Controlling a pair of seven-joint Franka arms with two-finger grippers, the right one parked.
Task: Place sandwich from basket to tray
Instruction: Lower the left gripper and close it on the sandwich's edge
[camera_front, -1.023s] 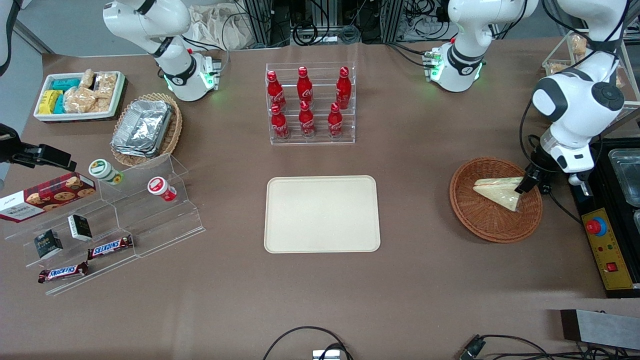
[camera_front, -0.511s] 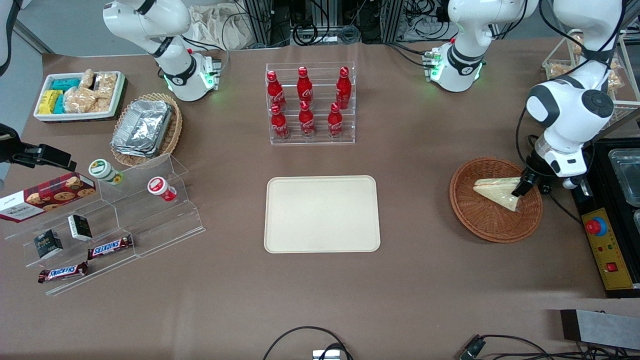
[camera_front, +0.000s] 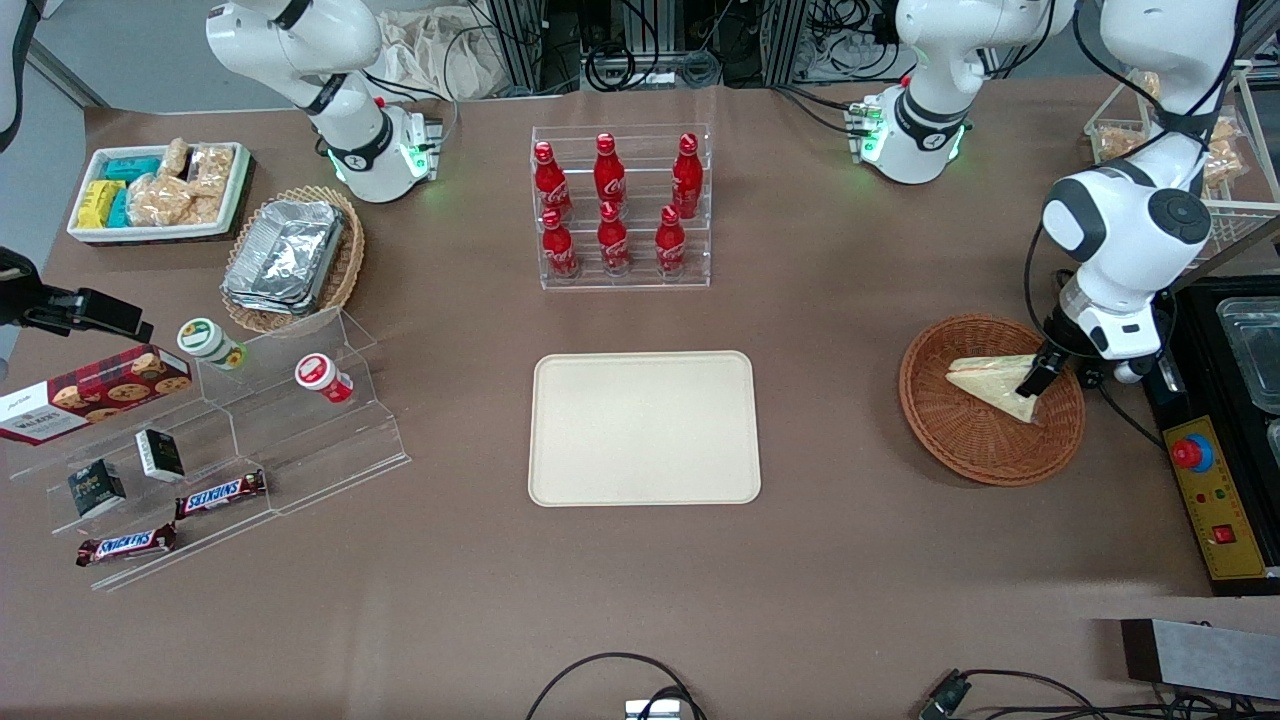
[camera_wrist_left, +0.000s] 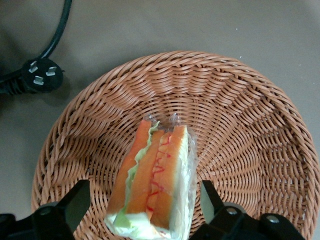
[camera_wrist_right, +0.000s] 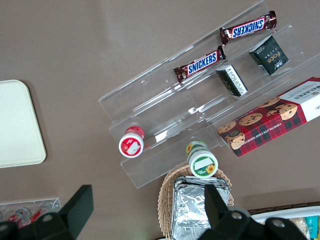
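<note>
One small triangular sandwich (camera_front: 990, 383) of white bread in clear wrap is lying inside the round reddish-brown wicker basket (camera_front: 960, 440), toward the working arm's end of the brown table (camera_front: 850, 560). In the left wrist view the sandwich (camera_wrist_left: 152, 187) is showing its cut edge, with orange layers, pale green lettuce and a thin red squiggle, and it is resting on the woven floor of the basket (camera_wrist_left: 240, 125).

The left arm's black two-finger gripper (camera_front: 1033, 380) is hanging over the basket at the sandwich's wide end. Its fingers are standing apart, one finger (camera_wrist_left: 75, 202) on each side of the wedge, with basket weave showing between each finger and the wrap, so nothing is being clamped.

The flat rectangular cream-beige plastic tray (camera_front: 645, 428) is sitting at the middle of the table, well apart from the basket and bare on top. Farther from the front camera than the tray, a clear acrylic rack of red cola bottles (camera_front: 618, 205) is standing upright. A black power plug (camera_wrist_left: 41, 75) with its cable is lying on the table just beside the basket's rim.
</note>
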